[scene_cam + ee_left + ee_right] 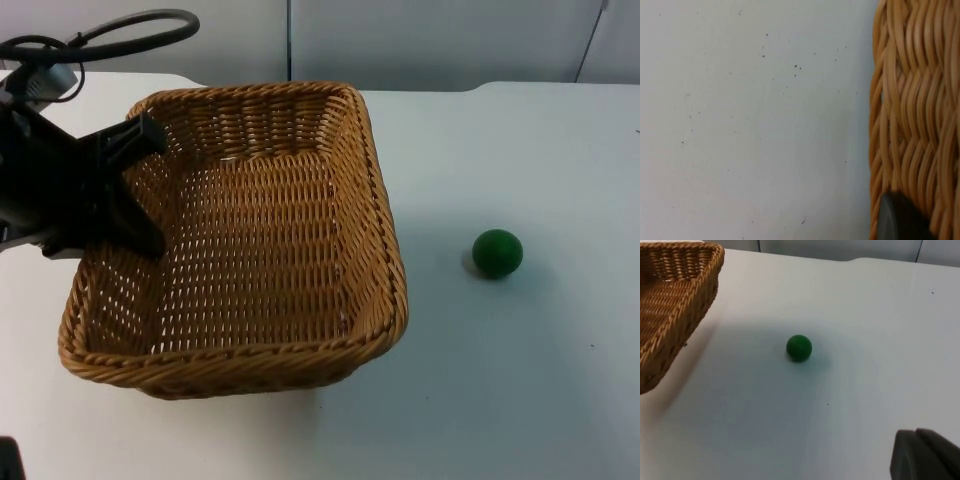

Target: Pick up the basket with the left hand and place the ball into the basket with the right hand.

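Left claw (140,190) sits at the left rim of the rectangular tan woven wicker basket (250,230), fingers straddling the wall, one outside, one inside; looks clamped on the rim, and its wrist view has weave right against a fingertip. Basket sits left of centre on the white bench (520,380), empty. Small green ball (497,253) lies right of it, well apart, on bare bench. Right claw (927,457) waits near side of the ball; it's fully shut, empty. Basket: likely light, stiff, rough weave grips well, rim is the hold. Ball: probably light, will roll, pinch across the middle. Count: one basket, one ball.
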Action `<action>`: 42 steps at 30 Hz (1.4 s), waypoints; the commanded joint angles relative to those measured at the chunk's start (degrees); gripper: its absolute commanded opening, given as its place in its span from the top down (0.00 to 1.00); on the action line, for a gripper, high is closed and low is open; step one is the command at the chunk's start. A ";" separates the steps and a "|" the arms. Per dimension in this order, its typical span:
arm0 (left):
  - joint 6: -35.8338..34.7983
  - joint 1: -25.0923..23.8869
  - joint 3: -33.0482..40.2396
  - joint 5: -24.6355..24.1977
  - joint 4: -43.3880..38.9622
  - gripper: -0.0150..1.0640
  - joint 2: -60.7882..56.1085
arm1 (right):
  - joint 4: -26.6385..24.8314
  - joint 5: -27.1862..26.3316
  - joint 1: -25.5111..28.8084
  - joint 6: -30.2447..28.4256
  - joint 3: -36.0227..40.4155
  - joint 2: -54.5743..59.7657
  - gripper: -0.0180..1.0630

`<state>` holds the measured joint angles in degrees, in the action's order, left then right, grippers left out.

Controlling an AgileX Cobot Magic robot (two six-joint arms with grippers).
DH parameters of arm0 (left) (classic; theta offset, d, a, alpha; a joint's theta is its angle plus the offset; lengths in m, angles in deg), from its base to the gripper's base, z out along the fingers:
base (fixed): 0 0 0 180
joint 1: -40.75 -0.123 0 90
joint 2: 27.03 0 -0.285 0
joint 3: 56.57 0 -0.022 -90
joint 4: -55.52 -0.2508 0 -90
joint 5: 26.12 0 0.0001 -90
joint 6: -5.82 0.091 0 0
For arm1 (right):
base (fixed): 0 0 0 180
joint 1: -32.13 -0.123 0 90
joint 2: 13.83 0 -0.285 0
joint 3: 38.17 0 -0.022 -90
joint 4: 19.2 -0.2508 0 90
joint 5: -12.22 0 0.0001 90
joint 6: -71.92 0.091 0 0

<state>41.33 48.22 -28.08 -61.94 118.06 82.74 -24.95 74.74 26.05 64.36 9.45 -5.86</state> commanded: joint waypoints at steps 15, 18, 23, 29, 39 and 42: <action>0.09 0.07 0.17 -0.31 1.54 0.99 -0.82 | -0.32 -0.49 0.31 0.10 0.24 -0.18 0.99; 0.09 0.07 0.17 -0.31 1.54 0.99 -0.82 | -0.50 -0.53 0.31 0.10 0.24 -0.18 0.99; 0.09 0.07 0.17 -0.31 1.54 0.99 -0.82 | -0.47 -0.53 0.31 0.10 0.24 0.63 0.99; 0.09 0.07 0.17 -0.48 1.54 0.99 -0.82 | 1.66 -2.73 0.31 2.79 -0.74 10.94 0.99; 0.09 0.07 0.17 -0.37 1.54 0.99 -0.82 | 9.07 -20.01 0.31 9.05 -10.05 40.00 0.99; 0.37 0.07 0.17 -0.37 1.54 0.99 -0.82 | 9.42 -20.52 0.31 9.05 -13.58 47.71 0.97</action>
<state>41.44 48.22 -28.08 -61.94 118.18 82.74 -16.33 55.41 26.05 72.95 -3.05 39.86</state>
